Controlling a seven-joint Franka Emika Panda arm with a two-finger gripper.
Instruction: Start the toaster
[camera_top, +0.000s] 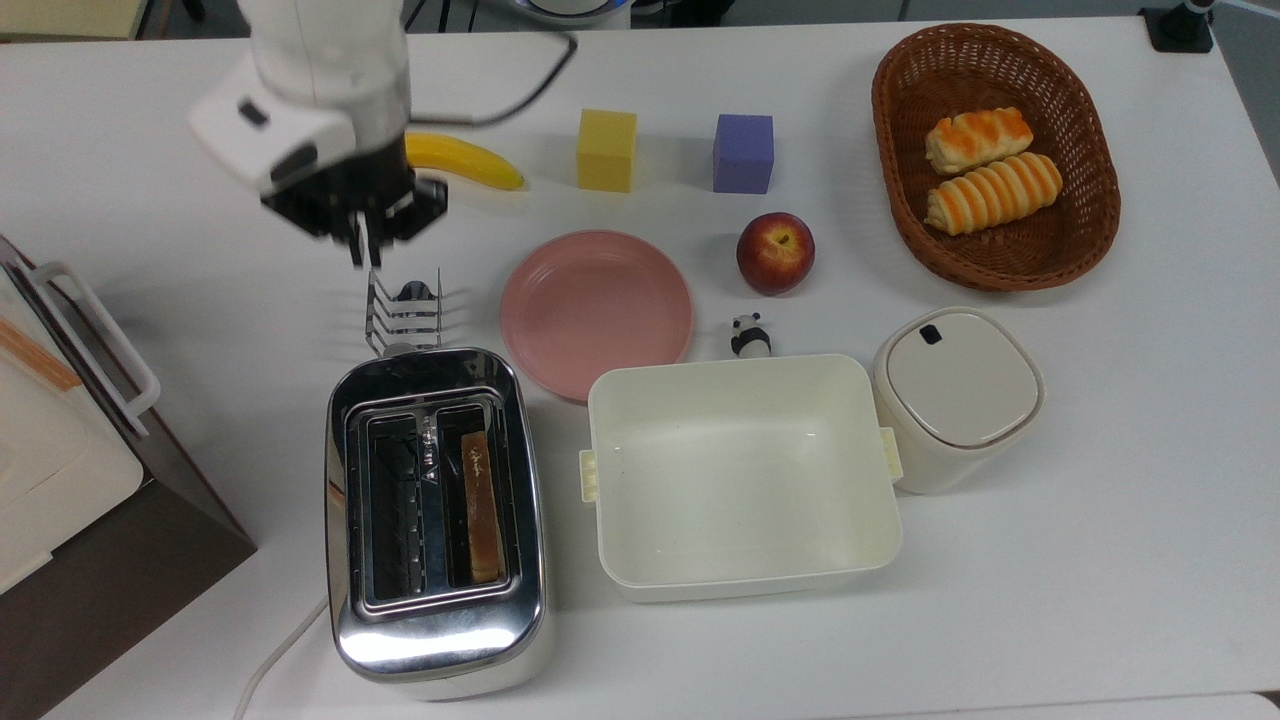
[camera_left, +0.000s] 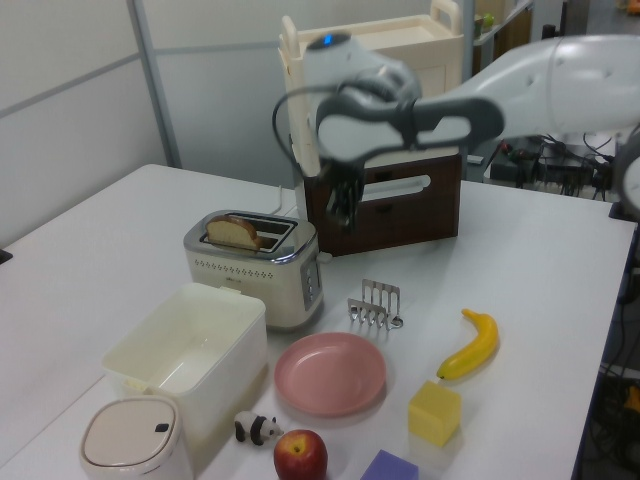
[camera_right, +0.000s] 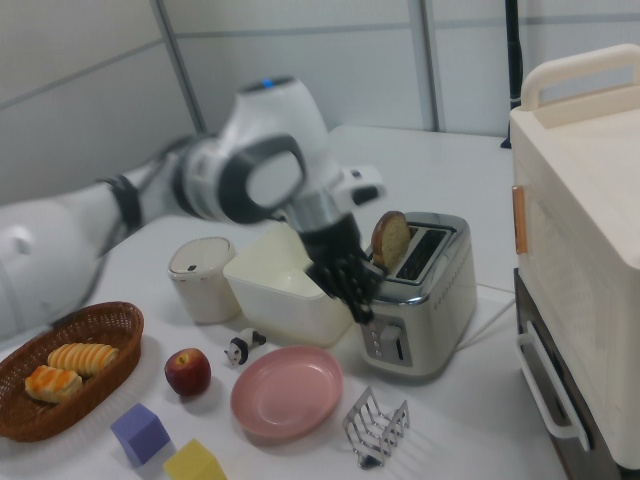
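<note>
The chrome toaster stands at the table's front in the top view, with its white cord trailing off the near end. A slice of toast stands in one slot and pokes well above the top. My gripper hangs in the air beyond the toaster's far end, clear of it, above the small wire toast rack. Its fingers point down and look shut with nothing in them. In the left view the gripper hovers higher than the toaster. In the right view the gripper overlaps the toaster.
A pink plate and a cream tub lie at the toaster's right in the top view. A banana lies just behind the gripper. The white-and-brown boxy appliance fills the top view's left edge. An apple, a lidded canister and a bread basket are farther right.
</note>
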